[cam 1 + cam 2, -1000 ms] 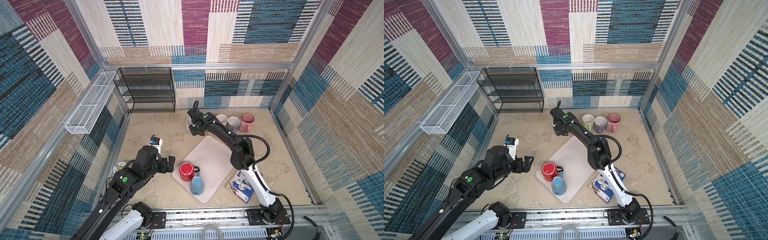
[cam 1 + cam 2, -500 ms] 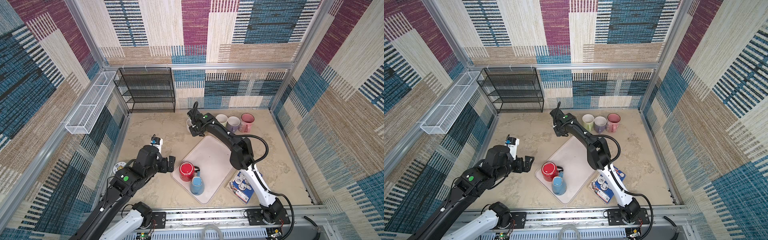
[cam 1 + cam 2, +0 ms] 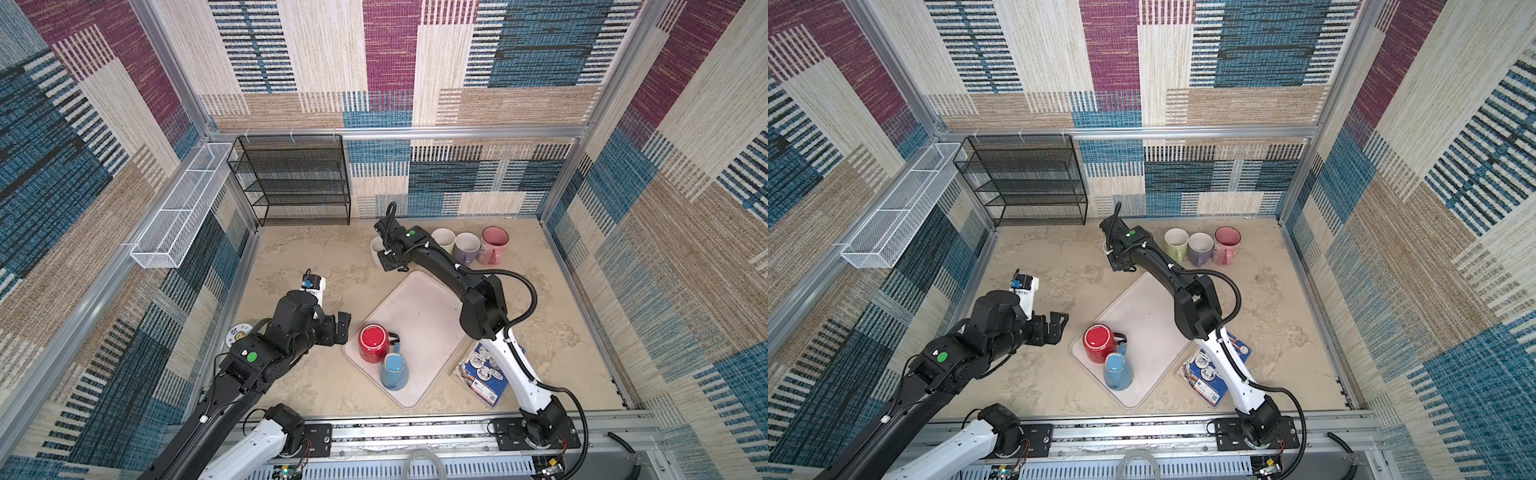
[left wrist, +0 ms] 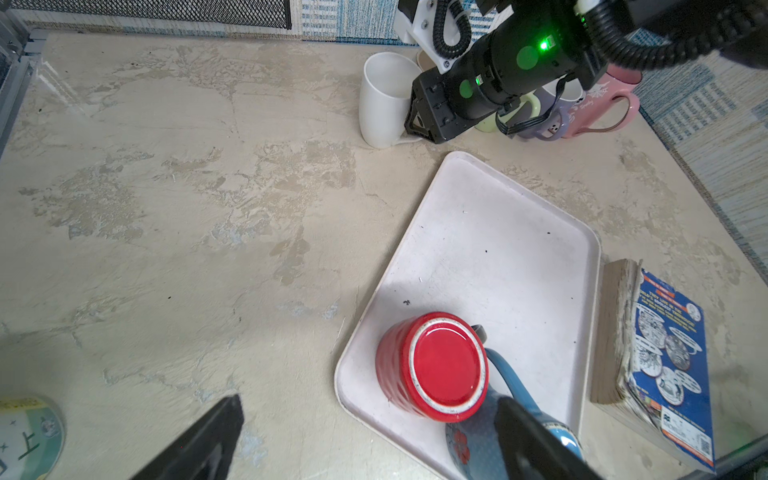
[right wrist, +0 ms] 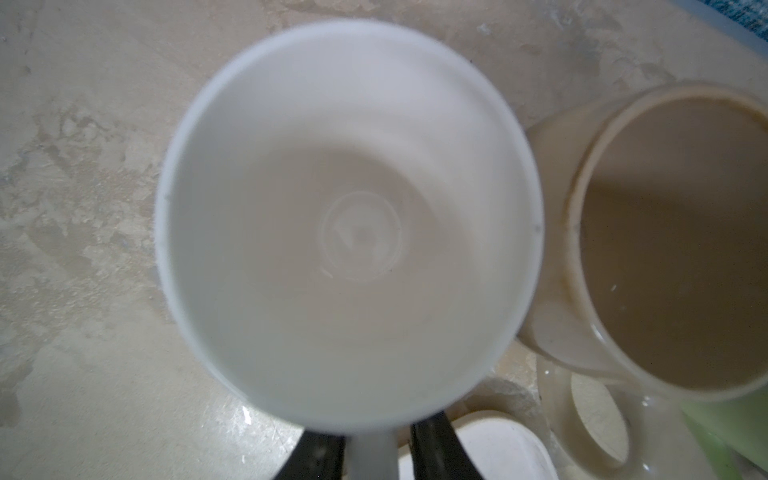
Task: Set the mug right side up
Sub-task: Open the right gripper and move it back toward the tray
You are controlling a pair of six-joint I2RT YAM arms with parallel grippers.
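Soft, even light filled both top views, which were sharp but bowed at the edges. In the right wrist view the white mug (image 5: 349, 224) was blurred, with small glints on the bench (image 5: 83, 332) beside it.

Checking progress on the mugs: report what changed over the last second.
No visible move. The right gripper stays at the upright white mug, fingers either side of its handle; whether it has let go cannot be told. The left gripper stays open beside the tray; the red mug and blue mug remain base-up on it.
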